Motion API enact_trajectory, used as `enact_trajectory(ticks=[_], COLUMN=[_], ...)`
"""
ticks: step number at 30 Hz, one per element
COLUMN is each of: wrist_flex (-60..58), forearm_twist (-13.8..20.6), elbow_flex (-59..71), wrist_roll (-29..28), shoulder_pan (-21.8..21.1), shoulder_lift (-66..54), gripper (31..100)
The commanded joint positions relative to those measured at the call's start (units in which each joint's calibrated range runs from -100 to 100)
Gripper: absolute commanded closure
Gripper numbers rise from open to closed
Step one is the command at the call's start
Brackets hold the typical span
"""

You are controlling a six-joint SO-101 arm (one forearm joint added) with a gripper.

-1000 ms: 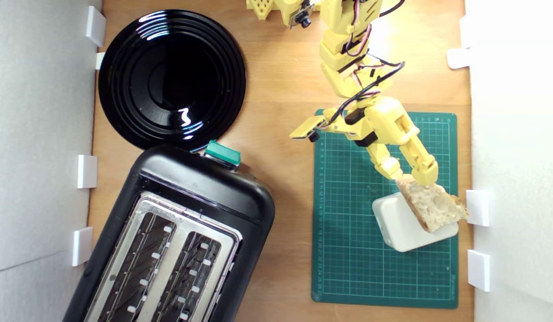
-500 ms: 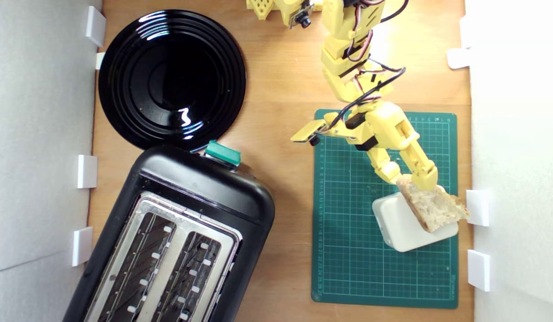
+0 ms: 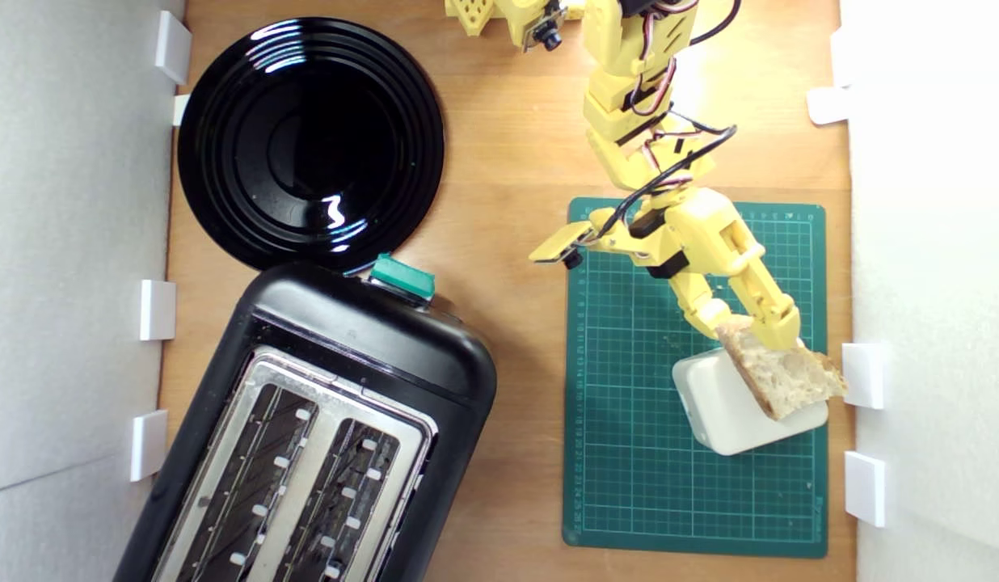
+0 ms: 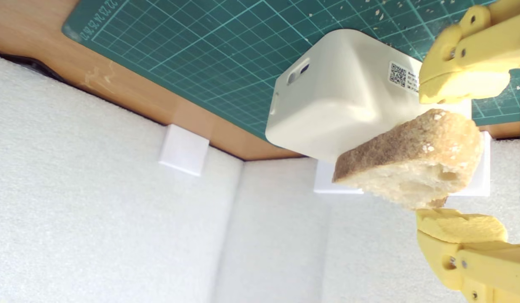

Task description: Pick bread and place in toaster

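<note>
A wooden table [image 3: 507, 162], walled on both sides by white foam panels [image 3: 63, 242], carries a green cutting mat [image 3: 629, 453] at the exterior view's right. On the mat stands a white box [image 3: 714, 404], and the bread [image 3: 782, 372] leans across its top, crust end raised toward the arm. Propped this way, the slice offers an edge clear of the mat, probably so the jaws can get around it.

The jaws [image 4: 449, 155] are spread, one finger on each side of the bread's raised end. In the wrist view one fingertip [image 4: 453, 86] sits just beside the crust and the other [image 4: 462, 225] just beside the crumb side; whether either presses yet is hard to tell, so the pinch looks unfinished.

The toaster [image 3: 370, 339] lies well apart at the exterior view's lower left, slots open upward, green lever [image 3: 402, 277] toward the black plate [image 3: 309, 141]. The carry across the table is yet to come, and a shallow grip on the crumbly end could slip.
</note>
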Motion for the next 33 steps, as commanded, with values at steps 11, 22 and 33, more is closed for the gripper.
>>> enact_trajectory(ticks=[11,22,33], wrist_flex=[-1.86,-1.94,-1.94], forearm_twist=[0.60,0.60,0.50], elbow_flex=[-3.39,-3.39,-3.85], wrist_roll=[0.37,0.32,0.21], shoulder_pan=[-0.92,-0.92,-0.84], shoulder_lift=[-0.76,0.58,0.66], gripper=[44.3,58.3,66.8])
